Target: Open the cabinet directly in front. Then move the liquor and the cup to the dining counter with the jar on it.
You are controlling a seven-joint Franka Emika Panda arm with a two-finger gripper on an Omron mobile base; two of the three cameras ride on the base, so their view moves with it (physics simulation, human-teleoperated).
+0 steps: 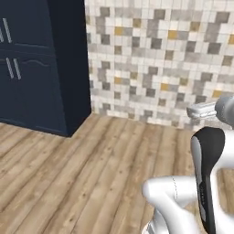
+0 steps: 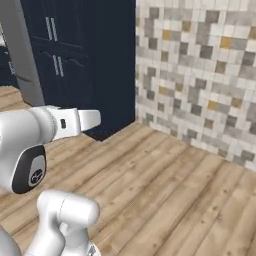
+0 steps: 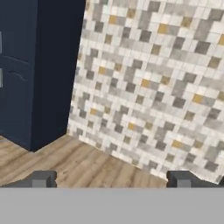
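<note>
Tool [image 3: 111, 179] spread wide and empty faces the tiled wall [image 3: 153, 87]; tall navy cupboard [image 3: 30, 70] sits at nine o'clock. No liquor, cup or target cabinet nearby, so you should drive on, arm tucked.

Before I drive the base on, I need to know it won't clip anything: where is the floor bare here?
The wood floor is bare between the tall navy cabinet unit on the left and the mosaic-tiled wall ahead. It narrows only in the corner where those two meet. The open hand holds nothing.
</note>
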